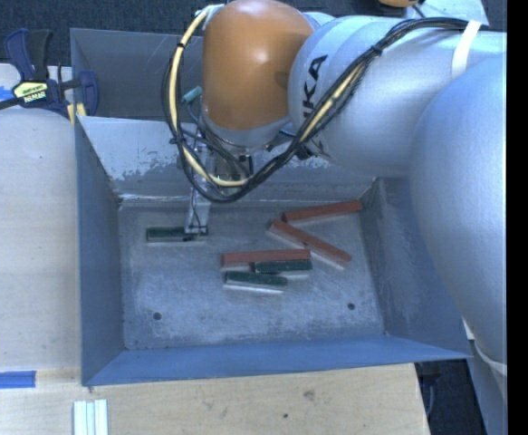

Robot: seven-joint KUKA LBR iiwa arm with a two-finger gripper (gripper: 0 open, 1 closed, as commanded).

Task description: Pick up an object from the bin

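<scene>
Your gripper point(196, 227) at right end of dark green bar point(166, 235), left rear of bin point(100, 279), width you cannot tell.

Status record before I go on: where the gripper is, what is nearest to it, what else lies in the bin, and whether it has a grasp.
gripper: low in the bin, over the back left of the floor
nearest thing: dark green flat stick, lying flat, its right end at the gripper
grasp: cannot tell
right of centre: two reddish-brown sticks, close together at their left ends
centre: cluster of three sticks, one reddish-brown, two dark green
bin: grey metal
</scene>
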